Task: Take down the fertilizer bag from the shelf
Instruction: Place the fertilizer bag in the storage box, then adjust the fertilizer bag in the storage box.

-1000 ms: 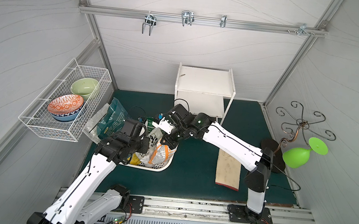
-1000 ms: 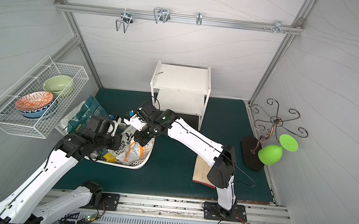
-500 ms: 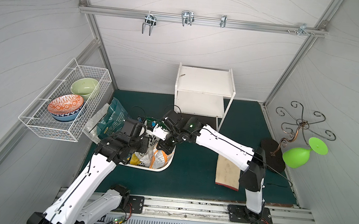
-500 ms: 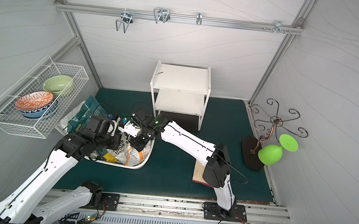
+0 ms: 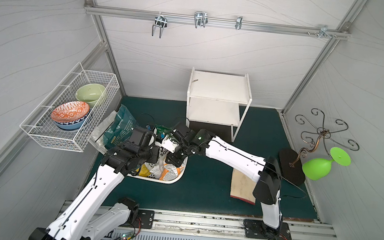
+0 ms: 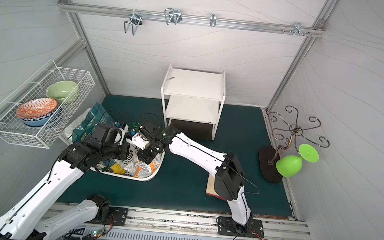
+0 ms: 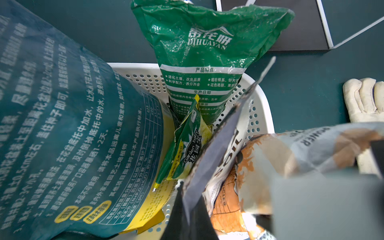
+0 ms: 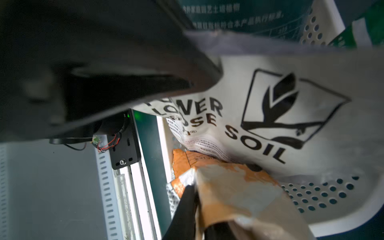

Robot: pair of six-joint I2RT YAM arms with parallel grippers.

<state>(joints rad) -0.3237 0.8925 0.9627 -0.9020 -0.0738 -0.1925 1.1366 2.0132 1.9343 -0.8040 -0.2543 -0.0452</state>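
The white shelf [image 5: 218,87] [image 6: 193,83] stands at the back with both boards bare. The orange-and-white fertilizer bag [image 5: 171,170] [image 6: 143,167] [image 8: 234,187] [image 7: 311,145] lies in the white perforated basket [image 5: 175,179] [image 7: 133,68]. My right gripper [image 5: 174,159] [image 8: 199,207] is just above the basket with the bag's edge between its fingers; whether they press on it does not show. My left gripper [image 7: 187,199] [image 5: 156,153] is shut on the top edge of a white soil bag [image 7: 226,145] [image 8: 270,93] in the same basket.
A teal bag [image 5: 119,127] and a green bag [image 7: 197,41] also stand in the basket. A wire basket [image 5: 46,134] with bowls hangs on the left wall. A beige glove [image 5: 242,184] lies on the mat. A metal stand with a green goblet [image 5: 317,163] is at the right.
My right arm has come down and to the left, bringing the fertilizer bag lower into the basket. The left arm has stayed where it was.
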